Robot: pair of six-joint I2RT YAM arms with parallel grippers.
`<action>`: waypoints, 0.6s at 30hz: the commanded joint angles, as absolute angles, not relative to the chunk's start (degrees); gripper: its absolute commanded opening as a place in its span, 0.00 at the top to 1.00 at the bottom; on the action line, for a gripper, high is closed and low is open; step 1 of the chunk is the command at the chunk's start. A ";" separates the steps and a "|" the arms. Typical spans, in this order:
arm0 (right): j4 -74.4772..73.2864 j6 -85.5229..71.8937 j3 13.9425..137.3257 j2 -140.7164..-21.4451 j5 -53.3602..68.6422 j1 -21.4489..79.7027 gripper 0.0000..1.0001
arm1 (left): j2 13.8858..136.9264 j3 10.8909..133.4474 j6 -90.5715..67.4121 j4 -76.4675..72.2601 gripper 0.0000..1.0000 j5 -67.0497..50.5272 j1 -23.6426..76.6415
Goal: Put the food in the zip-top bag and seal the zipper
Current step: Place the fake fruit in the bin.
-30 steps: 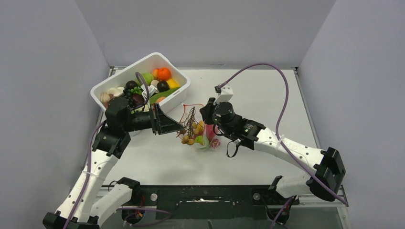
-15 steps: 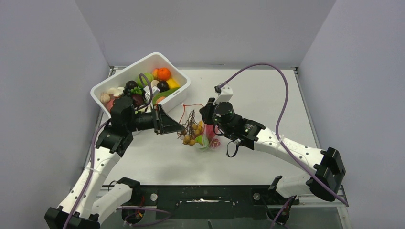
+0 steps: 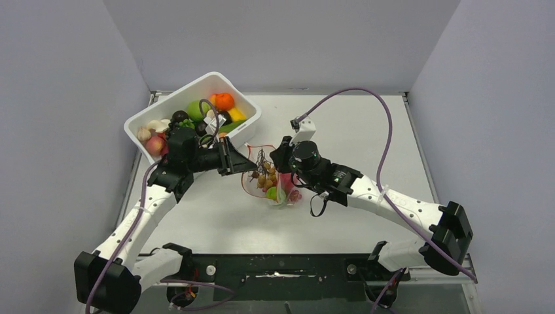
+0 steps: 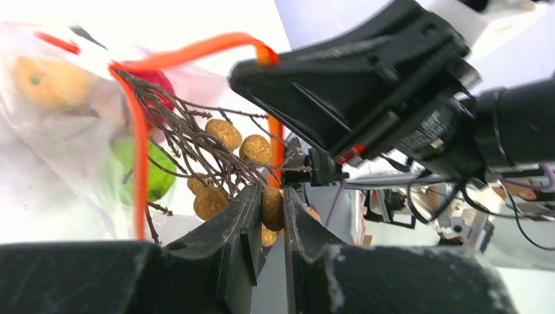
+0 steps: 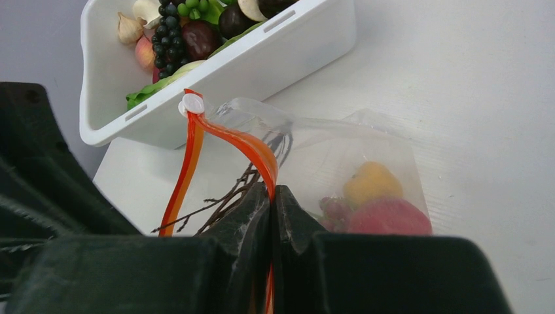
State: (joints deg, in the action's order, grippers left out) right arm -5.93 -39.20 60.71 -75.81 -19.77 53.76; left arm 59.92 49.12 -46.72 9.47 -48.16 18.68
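Note:
A clear zip-top bag lies mid-table with a yellow fruit, a red fruit and a green fruit inside. Its orange zipper stands open in a loop. My right gripper is shut on the zipper edge and holds the mouth up. My left gripper is shut on a brown longan of a twiggy bunch and holds it at the bag's mouth, the twigs reaching inside. In the top view the bunch hangs between the two grippers.
A white bin with assorted toy fruit and vegetables stands at the back left, close behind my left gripper. It also shows in the right wrist view. Grey walls enclose the table on three sides.
My left gripper has moved right and back with the longan bunch, bringing it into the bag's mouth. My right gripper has kept its hold and barely shifted.

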 commanded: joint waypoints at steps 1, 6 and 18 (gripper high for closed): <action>-0.96 -38.72 62.54 -75.87 -19.00 54.43 1.00 | 62.06 49.04 -44.54 2.75 0.92 -44.21 18.81; -0.71 -38.85 62.46 -75.58 -18.61 54.63 1.00 | 64.36 47.33 -42.08 1.74 0.92 -42.08 18.99; -0.22 -39.98 63.71 -76.10 -16.75 54.44 1.00 | 63.96 44.48 -40.04 0.62 0.66 -37.37 19.44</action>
State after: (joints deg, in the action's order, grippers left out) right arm -5.10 -39.44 60.71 -75.81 -17.39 54.08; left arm 64.95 43.70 -41.85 5.08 -38.54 19.20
